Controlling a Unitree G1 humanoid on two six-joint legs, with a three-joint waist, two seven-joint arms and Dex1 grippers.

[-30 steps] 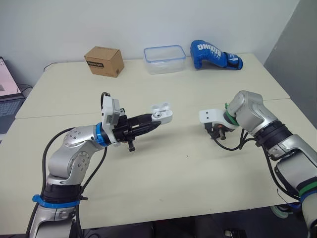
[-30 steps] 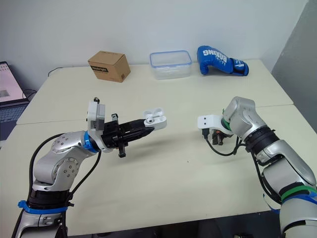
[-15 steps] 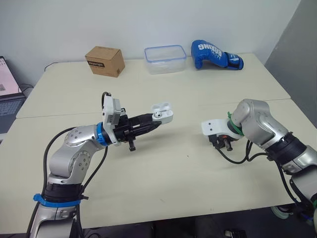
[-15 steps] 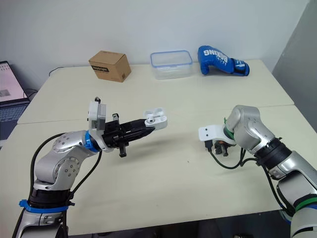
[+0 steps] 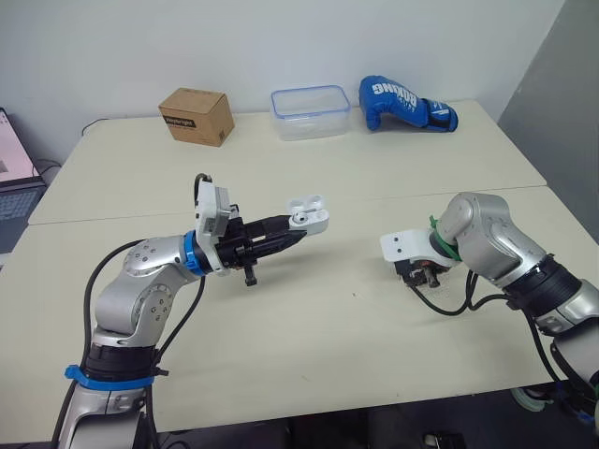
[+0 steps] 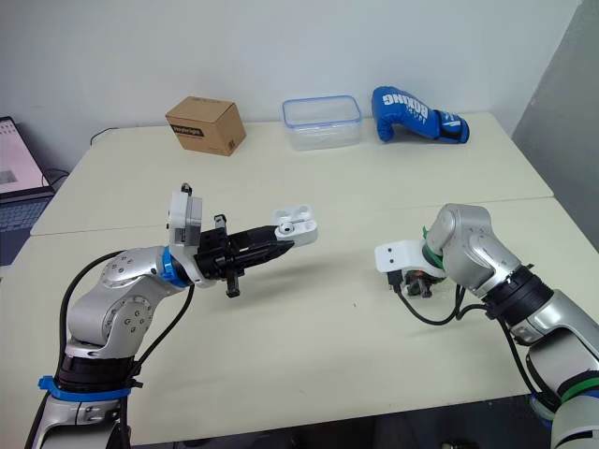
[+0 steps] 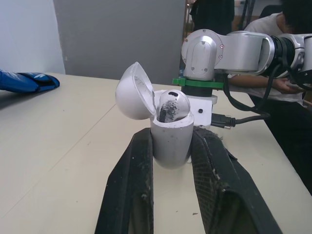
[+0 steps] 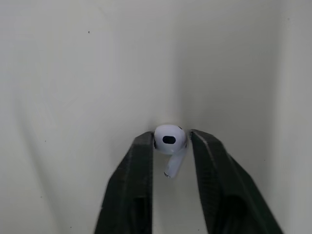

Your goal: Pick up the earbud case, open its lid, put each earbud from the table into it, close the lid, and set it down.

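The right gripper (image 8: 169,138) is open around the earbud (image 8: 170,140), stem pointed wristward; at 10 o'clock, the earbud case (image 7: 170,144) (lid open) is clamped by the left gripper (image 7: 171,132).

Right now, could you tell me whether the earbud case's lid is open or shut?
Open: the lid is flipped back from the earbud case in the left gripper, with one earbud seated inside.

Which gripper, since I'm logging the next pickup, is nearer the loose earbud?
Right. The right gripper is at the earbud on the table; the left gripper holds the open case well away.
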